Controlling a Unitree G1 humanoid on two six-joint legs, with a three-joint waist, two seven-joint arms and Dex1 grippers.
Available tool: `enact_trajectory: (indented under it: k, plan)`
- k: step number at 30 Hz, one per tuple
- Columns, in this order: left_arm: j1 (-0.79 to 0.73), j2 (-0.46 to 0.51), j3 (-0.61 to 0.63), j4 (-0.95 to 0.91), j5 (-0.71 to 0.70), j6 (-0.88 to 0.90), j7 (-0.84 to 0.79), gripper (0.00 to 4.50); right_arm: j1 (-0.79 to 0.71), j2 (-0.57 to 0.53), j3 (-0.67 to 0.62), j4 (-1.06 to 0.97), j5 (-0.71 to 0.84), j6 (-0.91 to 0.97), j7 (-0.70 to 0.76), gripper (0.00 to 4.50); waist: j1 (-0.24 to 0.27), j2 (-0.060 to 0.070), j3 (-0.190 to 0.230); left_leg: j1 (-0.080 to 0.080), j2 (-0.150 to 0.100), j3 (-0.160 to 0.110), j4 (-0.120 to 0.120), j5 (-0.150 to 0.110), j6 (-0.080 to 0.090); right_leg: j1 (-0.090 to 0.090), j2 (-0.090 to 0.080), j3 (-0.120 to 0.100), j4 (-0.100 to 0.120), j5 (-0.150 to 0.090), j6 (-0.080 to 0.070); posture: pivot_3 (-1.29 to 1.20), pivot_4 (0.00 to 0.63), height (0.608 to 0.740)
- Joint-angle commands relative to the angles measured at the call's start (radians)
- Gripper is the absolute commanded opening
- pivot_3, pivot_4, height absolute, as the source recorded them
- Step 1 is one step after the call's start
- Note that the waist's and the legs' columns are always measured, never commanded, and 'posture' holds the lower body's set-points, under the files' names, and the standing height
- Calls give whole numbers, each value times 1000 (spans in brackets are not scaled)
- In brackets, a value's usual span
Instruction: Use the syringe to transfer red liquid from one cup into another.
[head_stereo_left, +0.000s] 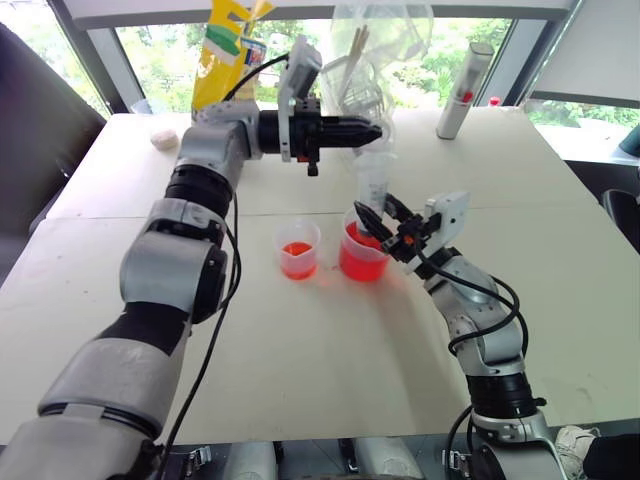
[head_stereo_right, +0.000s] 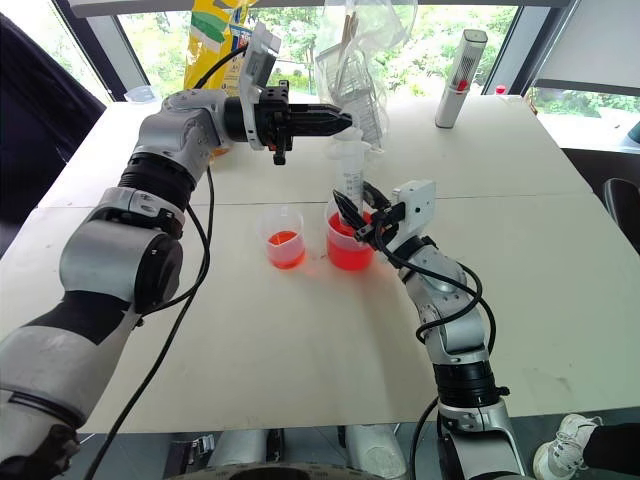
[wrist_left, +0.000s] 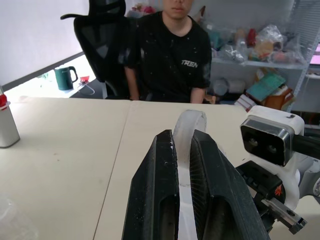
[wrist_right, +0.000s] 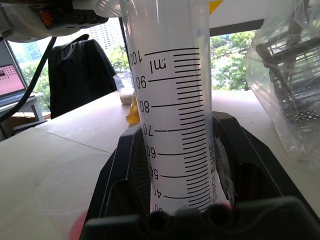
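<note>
syringe (wrist_right: 175, 110) clear, black graduation marks | red liquid (head_stereo_left: 362, 262) bright red-orange | beaker (head_stereo_left: 364, 252) and small cup (head_stereo_left: 298, 250) clear, red-tinted | table (head_stereo_left: 300, 350) cream | gripper fingers (wrist_left: 160, 200) black

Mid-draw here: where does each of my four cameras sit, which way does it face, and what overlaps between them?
Left and right eye views: head, looking down over both arms at the table, the beaker and the smaller cup.
Left wrist view: looks along the left gripper, shut on the plunger, toward a seated person.
Right wrist view: looks along the right gripper, shut on the syringe barrel.
Shared: the syringe, held upright in the beaker.
</note>
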Motion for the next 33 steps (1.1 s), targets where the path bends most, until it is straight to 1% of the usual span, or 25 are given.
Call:
enact_trajectory:
  k: [1,17,33]
  plan:
    - [-110,31,92,-39,-33,-67,67,116,33,-14,51,-4,-6,31,39,1390,0,0,0,0,0,0,0,0,0,0,0,0,0,0,0,0,150,739]
    - [-127,36,110,-9,-21,-104,77,116,29,-16,55,-3,-7,35,45,1390,1,0,0,0,0,0,0,0,0,0,0,0,0,0,0,0,150,739]
    - [-116,29,109,-23,-19,-90,67,116,22,-17,55,-9,-6,42,45,1390,0,0,0,0,0,0,0,0,0,0,0,0,0,0,0,0,150,739]
